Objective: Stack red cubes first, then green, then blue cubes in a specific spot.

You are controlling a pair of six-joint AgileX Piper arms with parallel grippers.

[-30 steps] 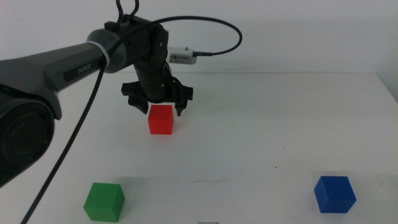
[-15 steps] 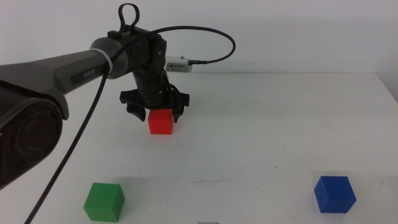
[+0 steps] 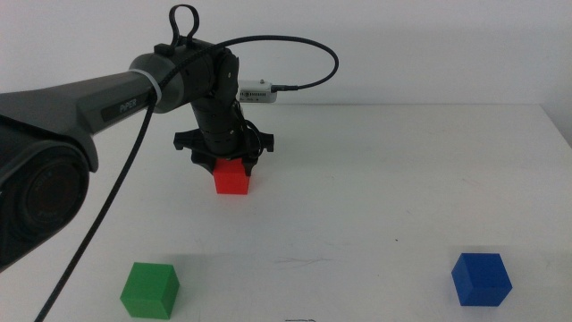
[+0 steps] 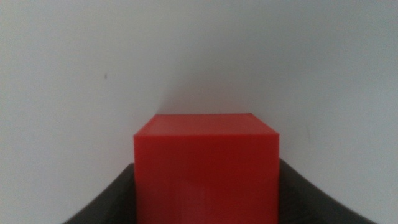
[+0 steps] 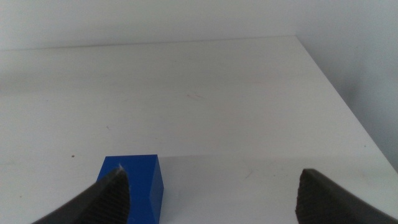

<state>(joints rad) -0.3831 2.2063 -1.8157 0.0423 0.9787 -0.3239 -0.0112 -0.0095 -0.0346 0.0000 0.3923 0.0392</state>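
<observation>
Left gripper (image 3: 226, 159) upper left of centre in middle view, lowered over red cube (image 3: 232, 177); jaws snug against both sides of the cube (wrist view: red cube (image 4: 206, 168) fills the gap, a dark jaw touching each flank). Cube resting on white table (image 3: 375, 197). Green cube (image 3: 150, 289) lower left, blue cube (image 3: 481, 278) lower right, well apart. Right gripper (image 5: 208, 199) out of middle view, jaws spread wide, blue cube (image 5: 137, 186) beside one jaw.
</observation>
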